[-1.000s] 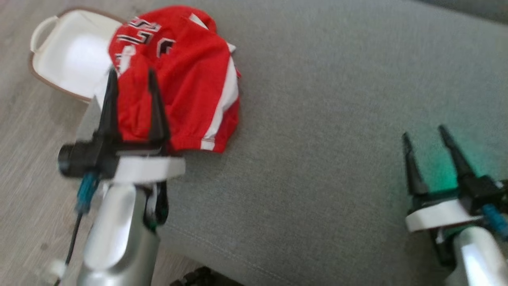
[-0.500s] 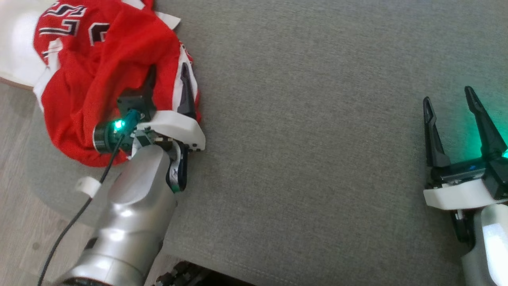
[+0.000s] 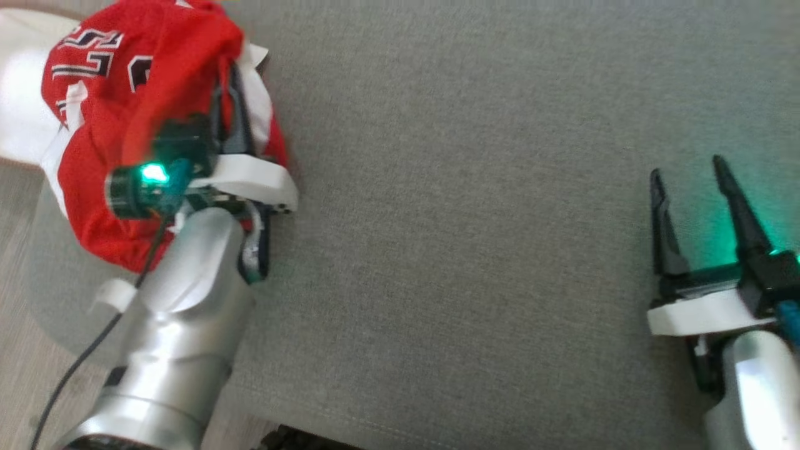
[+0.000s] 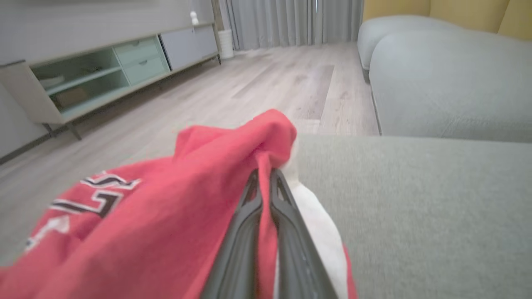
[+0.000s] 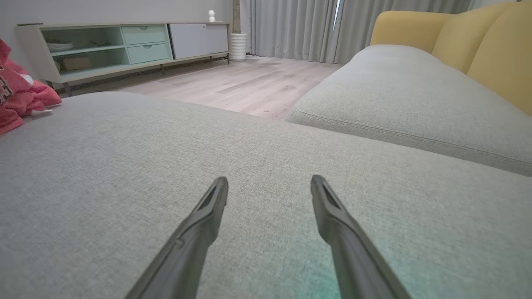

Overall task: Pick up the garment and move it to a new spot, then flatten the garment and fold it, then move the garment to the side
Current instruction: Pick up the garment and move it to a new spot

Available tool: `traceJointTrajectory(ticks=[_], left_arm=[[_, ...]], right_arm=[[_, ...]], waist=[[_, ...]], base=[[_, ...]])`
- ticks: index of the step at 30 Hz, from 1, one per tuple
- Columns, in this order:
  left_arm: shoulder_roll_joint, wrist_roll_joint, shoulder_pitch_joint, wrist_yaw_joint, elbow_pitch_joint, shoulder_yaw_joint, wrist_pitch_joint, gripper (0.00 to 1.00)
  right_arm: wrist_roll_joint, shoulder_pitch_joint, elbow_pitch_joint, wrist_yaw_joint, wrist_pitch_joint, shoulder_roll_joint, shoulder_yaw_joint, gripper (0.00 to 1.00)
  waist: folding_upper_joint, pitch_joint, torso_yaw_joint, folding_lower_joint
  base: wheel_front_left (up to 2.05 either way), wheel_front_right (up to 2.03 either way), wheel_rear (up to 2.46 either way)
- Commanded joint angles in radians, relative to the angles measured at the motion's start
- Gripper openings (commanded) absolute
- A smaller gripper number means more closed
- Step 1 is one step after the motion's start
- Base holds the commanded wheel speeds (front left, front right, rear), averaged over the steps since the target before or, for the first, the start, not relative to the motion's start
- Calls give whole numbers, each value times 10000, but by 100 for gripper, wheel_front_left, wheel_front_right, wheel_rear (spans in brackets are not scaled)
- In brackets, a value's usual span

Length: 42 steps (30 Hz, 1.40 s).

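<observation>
left end effector (image 4: 264, 176): clamped on a garment (image 3: 106, 131) fold | right end effector (image 3: 686, 169): wide, empty, above the cushion (image 3: 469, 219) | garment: bunched at the cushion's left edge | progress, judged: grasp made | to do: move, flatten, fold, set aside

Unreadable lettering (image 3: 94, 53) on red garment (image 3: 94, 150)
</observation>
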Motion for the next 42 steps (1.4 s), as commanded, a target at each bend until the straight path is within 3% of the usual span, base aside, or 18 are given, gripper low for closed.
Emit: traceJointTrajectory(ticks=[1, 11, 17, 25, 33, 42], left_arm=[[597, 179, 184, 27, -482, 436, -92, 0], [1727, 864, 580, -699, -3130, 523, 16, 0], [2413, 985, 316, -1396, -4924, 57, 1256, 0], [2555, 457, -98, -2321, -6278, -423, 2701, 0], [2256, 27, -768, -3014, -6052, -1369, 3238, 0], [1960, 514, -385, -3240, -3907, -4055, 2629, 0]], right_arm=[[36, 223, -115, -7, 12, 171, 319, 100], [522, 310, 258, -7, 12, 830, 445, 100], [1403, 416, 366, -7, 12, 884, 771, 100], [2081, 507, 327, -7, 12, 887, 1084, 100], [2501, 462, 242, -7, 12, 888, 1315, 100], [2901, 205, 146, -7, 12, 888, 1689, 100]], waist=[[1, -432, -237, -1], [1, -2122, -1349, -1], [1, -2890, -2660, -1], [1, -3162, -4353, -1], [1, -2836, -5834, -1], [1, -1872, -6778, -1]], base=[[0, 0, 0], [0, 0, 0], [0, 0, 0], [0, 0, 0], [0, 0, 0], [0, 0, 0]])
